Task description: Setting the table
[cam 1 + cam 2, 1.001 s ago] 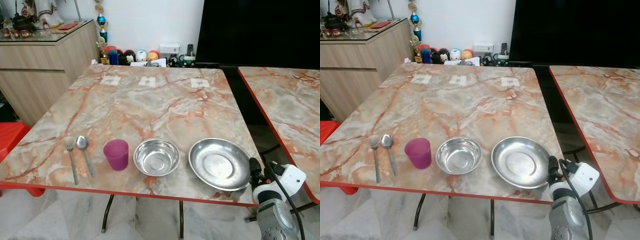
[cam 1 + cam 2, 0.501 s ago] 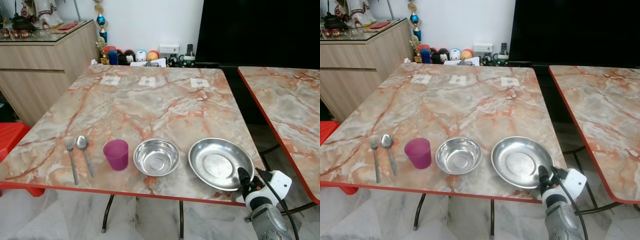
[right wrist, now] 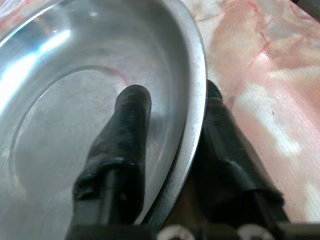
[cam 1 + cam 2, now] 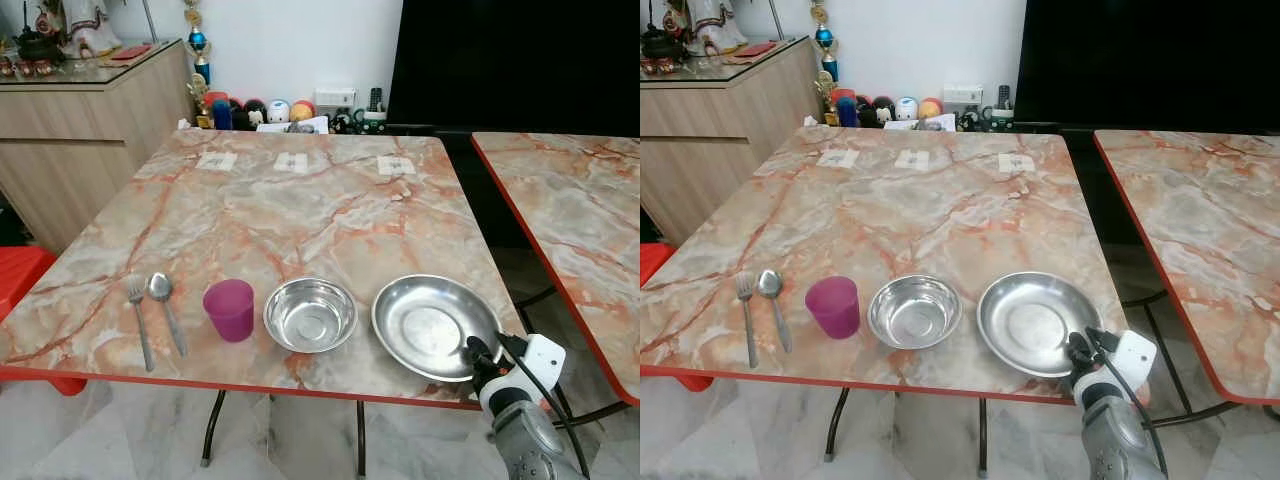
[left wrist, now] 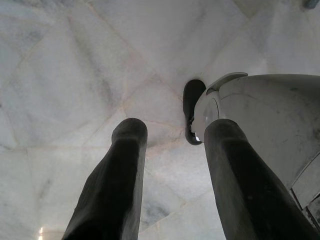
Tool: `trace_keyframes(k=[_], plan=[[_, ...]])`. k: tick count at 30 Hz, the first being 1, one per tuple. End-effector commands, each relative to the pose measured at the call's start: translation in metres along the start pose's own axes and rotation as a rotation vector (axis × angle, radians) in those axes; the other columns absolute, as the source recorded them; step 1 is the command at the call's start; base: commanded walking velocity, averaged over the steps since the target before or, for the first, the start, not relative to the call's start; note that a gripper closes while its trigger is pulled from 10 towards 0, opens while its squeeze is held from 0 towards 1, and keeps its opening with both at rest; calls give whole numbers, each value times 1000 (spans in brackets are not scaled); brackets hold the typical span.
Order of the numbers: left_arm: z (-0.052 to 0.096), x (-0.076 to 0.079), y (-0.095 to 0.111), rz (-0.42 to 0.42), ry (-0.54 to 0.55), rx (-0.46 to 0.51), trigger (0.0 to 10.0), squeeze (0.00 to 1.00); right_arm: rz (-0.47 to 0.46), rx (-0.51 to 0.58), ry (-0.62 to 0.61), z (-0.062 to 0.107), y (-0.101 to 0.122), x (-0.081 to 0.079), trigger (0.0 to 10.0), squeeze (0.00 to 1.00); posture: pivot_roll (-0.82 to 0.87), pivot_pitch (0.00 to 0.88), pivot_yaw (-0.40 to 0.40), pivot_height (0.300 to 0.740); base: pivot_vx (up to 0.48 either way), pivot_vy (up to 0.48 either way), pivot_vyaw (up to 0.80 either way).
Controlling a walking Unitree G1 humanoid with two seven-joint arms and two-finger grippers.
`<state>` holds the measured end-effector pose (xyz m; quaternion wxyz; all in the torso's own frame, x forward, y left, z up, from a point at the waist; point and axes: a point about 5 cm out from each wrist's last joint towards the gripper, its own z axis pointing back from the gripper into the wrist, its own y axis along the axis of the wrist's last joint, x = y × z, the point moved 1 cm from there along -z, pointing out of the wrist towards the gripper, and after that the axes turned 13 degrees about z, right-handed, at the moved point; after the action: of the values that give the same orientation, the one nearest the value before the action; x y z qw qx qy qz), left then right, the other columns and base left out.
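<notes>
Starting at your left, the left tool [image 5: 170, 175] hangs idle over the floor, its fingers parted with nothing between them. On the table [image 4: 300, 215] the fork [image 4: 138, 315] and spoon [image 4: 165, 308] lie side by side near the front edge, then the purple cup [image 4: 230, 309], the steel bowl [image 4: 310, 314], and the steel plate [image 4: 434, 326] at the front right corner. Your right tool [image 3: 170, 150] straddles the plate's near rim, one finger inside the dish, the other outside beneath the lip, not yet visibly pinched. Close squarely across that rim, well seated, before you lift. Thin polished steel will likely slip, so raise it level and slowly, keeping clear of the bowl just beside it.
</notes>
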<state>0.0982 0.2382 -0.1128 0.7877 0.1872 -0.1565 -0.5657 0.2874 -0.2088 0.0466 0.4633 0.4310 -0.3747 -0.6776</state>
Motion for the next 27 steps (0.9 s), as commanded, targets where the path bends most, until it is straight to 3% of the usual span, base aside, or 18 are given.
trace_keyframes(k=[1, 8, 12, 16, 18, 20, 26, 27], plan=[[1, -4, -2, -12, 11, -9, 10000, 0, 7, -21, 4, -1, -4, -2, 0, 0, 34, 17, -1, 740, 0, 0, 0], [1, -4, -1, -35, 5, -12, 10000, 0, 17, 9, -45, -2, 1, 3, 0, 0, 32, 17, -1, 740, 0, 0, 0], [1, -4, -1, -31, 5, -11, 10000, 0, -25, 54, -151, -1, 4, 15, 0, 0, 42, 13, -3, 740, 0, 0, 0], [1, -4, -1, -31, 7, -9, 10000, 0, -106, 160, -203, 3, 17, 21, 0, 0, 39, 12, 0, 740, 0, 0, 0], [1, -5, -1, -39, 11, -10, 10000, 0, -203, 261, -211, 8, 29, 21, 0, 0, 33, 15, 3, 740, 0, 0, 0], [1, -5, -1, -39, 12, -10, 10000, 0, -211, 268, -212, 8, 30, 21, 0, 0, 33, 15, 3, 740, 0, 0, 0], [1, -7, -1, -45, 30, -2, 10000, 0, -436, 381, -184, 17, 40, 13, 0, 0, 27, 25, 5, 740, 0, 0, 0], [1, -7, -1, -45, 30, -2, 10000, 0, -436, 381, -184, 17, 40, 13, 0, 0, 27, 25, 5, 740, 0, 0, 0]])
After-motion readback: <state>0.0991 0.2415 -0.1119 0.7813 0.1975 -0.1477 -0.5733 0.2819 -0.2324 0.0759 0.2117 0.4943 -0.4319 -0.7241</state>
